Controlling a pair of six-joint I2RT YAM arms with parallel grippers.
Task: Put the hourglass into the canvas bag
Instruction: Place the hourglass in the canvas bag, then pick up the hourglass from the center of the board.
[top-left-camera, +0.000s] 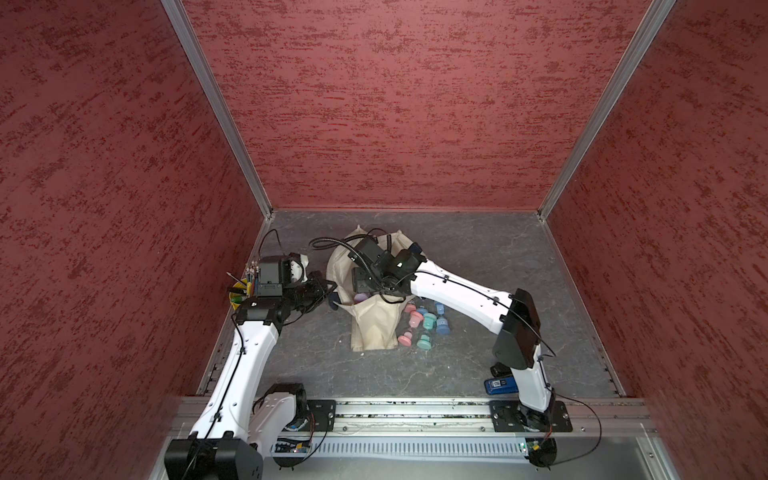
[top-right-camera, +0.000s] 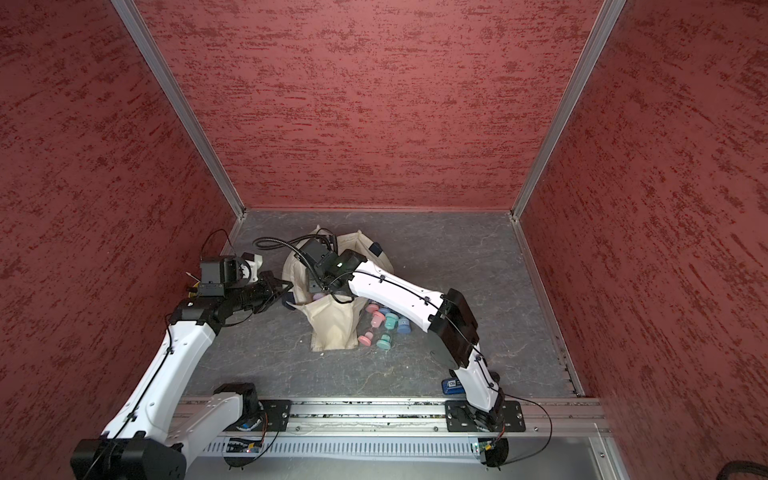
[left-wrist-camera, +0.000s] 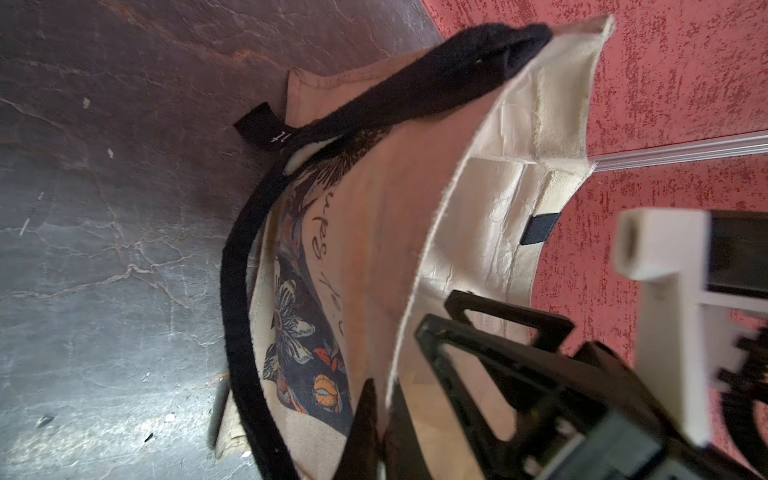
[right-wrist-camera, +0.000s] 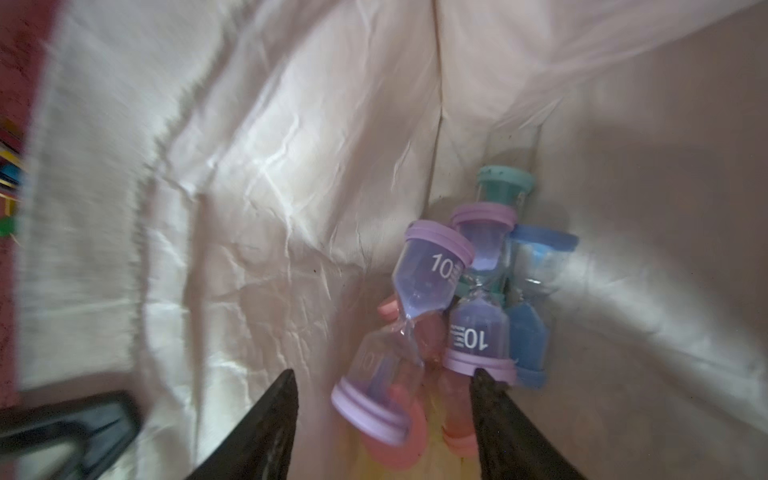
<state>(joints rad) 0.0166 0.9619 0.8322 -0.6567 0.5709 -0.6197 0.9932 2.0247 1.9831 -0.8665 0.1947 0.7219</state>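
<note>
- In both top views, the canvas bag (top-left-camera: 374, 332) (top-right-camera: 332, 328) stands on the table (top-left-camera: 498, 257). Its mouth gapes, likely because your left gripper (top-left-camera: 330, 286) pulls the rim on its side. Your right arm (top-left-camera: 457, 291) dips into that mouth. Just beside the bag lie spare hourglasses (top-left-camera: 426, 324).
- In the left wrist view, the left gripper (left-wrist-camera: 384, 390) is clenched on the bag's rim with cloth between the jaws. That probably keeps the opening from sagging.
- In the right wrist view, the right gripper (right-wrist-camera: 384, 374) is inside the bag with its jaws apart, gripping nothing. The purple hourglass (right-wrist-camera: 428, 274) lies tilted between them on other hourglasses (right-wrist-camera: 528, 332), already in the bag.
</note>
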